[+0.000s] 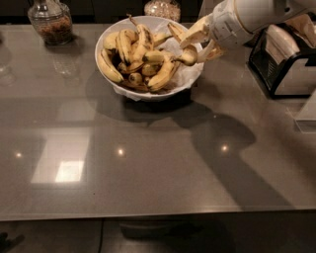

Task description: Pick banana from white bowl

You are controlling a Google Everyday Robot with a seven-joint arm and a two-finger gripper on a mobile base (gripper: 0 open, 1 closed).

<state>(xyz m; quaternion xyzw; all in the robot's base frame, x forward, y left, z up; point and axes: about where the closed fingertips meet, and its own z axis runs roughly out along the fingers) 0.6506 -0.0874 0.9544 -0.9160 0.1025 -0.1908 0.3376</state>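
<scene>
The white bowl point(106, 69) stands at the back middle of the grey table, lined with crumpled white paper and piled with several yellow bananas. My gripper point(191, 47) hangs over the bowl's right rim, reaching in from the upper right on a white arm. Its cream fingers point(193, 33) are closed on the right end of a long, brown-streaked banana point(163, 56). That banana is at the right side of the pile, its other end among the others.
A glass jar with brown contents point(49, 21) stands at the back left. Another jar point(162, 8) stands behind the bowl. A black and white appliance point(284, 57) sits at the right edge. The table's front edge point(148, 215) runs across the bottom.
</scene>
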